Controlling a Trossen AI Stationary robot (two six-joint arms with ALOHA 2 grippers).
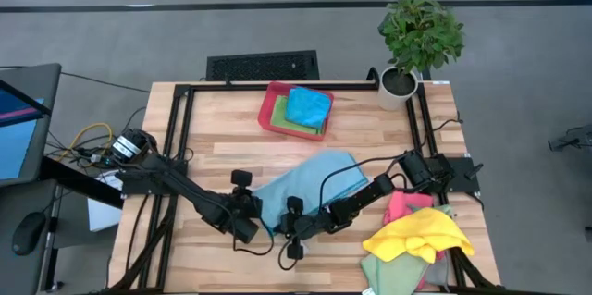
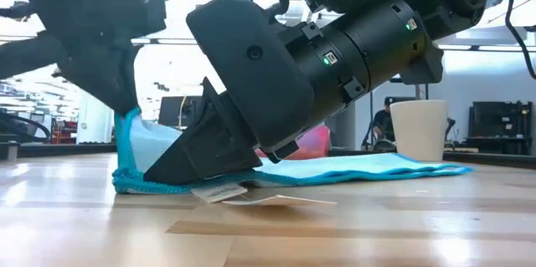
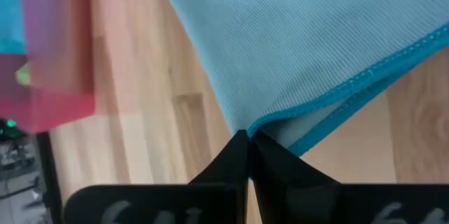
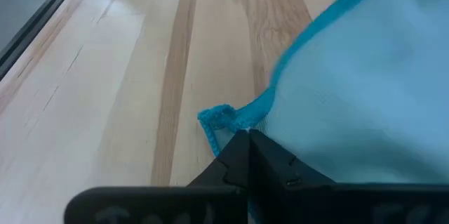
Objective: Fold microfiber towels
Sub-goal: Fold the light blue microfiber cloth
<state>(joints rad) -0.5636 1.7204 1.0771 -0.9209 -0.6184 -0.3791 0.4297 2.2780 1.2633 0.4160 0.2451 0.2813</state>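
A light blue microfiber towel (image 1: 310, 177) lies spread on the wooden table's middle, with its near end between my two arms. My left gripper (image 1: 247, 194) is shut on a near corner of it. That corner (image 2: 130, 137) stands up off the table in the low view. My right gripper (image 1: 290, 228) is shut on the towel's near edge right beside it, low over the wood (image 2: 167, 171). A white tag (image 2: 222, 192) sticks out from under the towel's near edge. My left gripper pinches the towel's corner (image 3: 247, 127) between its two fingers, coming at it slanting down from the table's left. The corner is raised off the table and the cloth runs slack from it down to the wood. My right gripper pinches the towel's hemmed near edge (image 4: 235, 120) between its two fingers, where the hem bunches into a small curl. The fingers slant down from the table's right. This part of the towel (image 2: 180, 185) stays on the table.
A red tray (image 1: 274, 110) at the far middle holds folded blue and green towels. A pile of yellow, pink and green towels (image 1: 416, 235) lies at the near right. A potted plant (image 1: 416, 36) stands at the far right corner. Bare wood lies to the left.
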